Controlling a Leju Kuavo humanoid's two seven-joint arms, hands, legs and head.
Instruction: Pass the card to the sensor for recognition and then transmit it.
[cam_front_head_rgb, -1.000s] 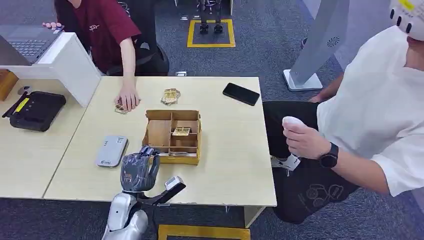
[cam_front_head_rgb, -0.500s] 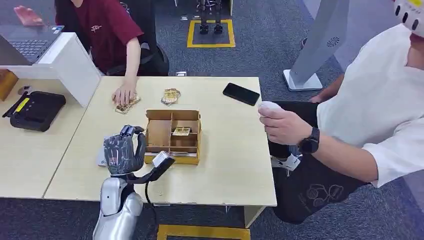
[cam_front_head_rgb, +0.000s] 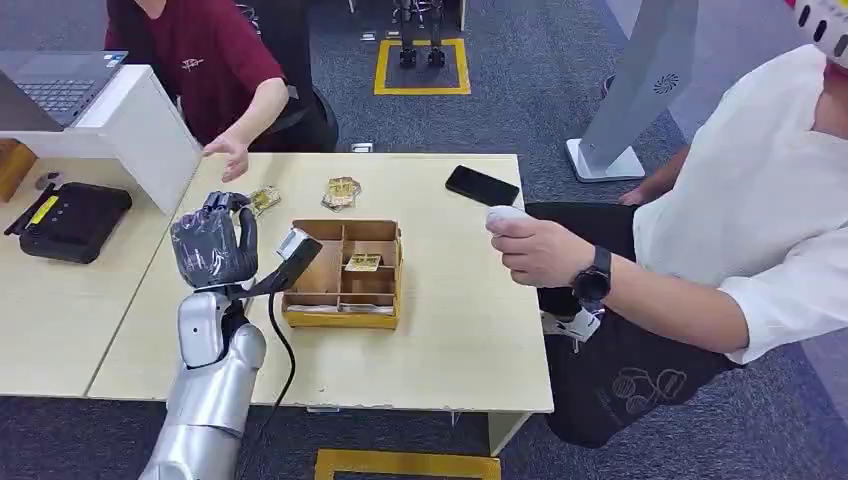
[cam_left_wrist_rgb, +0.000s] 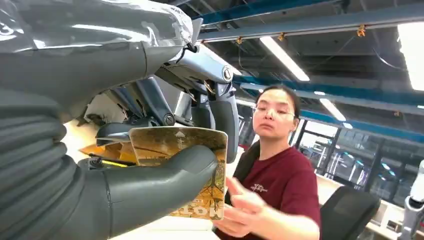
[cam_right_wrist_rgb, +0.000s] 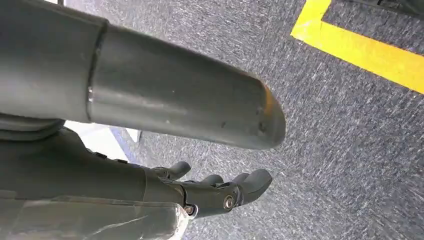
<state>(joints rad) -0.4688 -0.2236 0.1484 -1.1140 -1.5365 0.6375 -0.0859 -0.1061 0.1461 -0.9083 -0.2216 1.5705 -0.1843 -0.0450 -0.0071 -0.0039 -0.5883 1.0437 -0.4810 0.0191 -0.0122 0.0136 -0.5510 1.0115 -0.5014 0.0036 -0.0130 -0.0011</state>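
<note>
My left hand (cam_front_head_rgb: 212, 245) is raised above the left part of the wooden table (cam_front_head_rgb: 460, 300), its back toward me. In the left wrist view the left hand (cam_left_wrist_rgb: 150, 185) pinches a golden card (cam_left_wrist_rgb: 160, 142) between its thumb and fingers. A person in a maroon shirt (cam_front_head_rgb: 215, 50) sits beyond the table and holds an open hand (cam_front_head_rgb: 230, 155) out near my left hand. My arm hides the grey sensor pad. My right hand (cam_right_wrist_rgb: 220, 192) hangs over the grey carpet with its fingers loosely apart and nothing in them.
A compartmented wooden box (cam_front_head_rgb: 345, 300) holding a card (cam_front_head_rgb: 362, 263) stands mid-table. Card piles (cam_front_head_rgb: 341, 192) (cam_front_head_rgb: 262, 200) lie behind it, and a black phone (cam_front_head_rgb: 482, 186) at the far right. A person in white (cam_front_head_rgb: 760, 230) holds a white object (cam_front_head_rgb: 505, 215) over the right edge.
My left hand has risen and moved left and away from me, toward the person in maroon. That person's hand has lifted off the cards. The person in white has moved their hand left.
</note>
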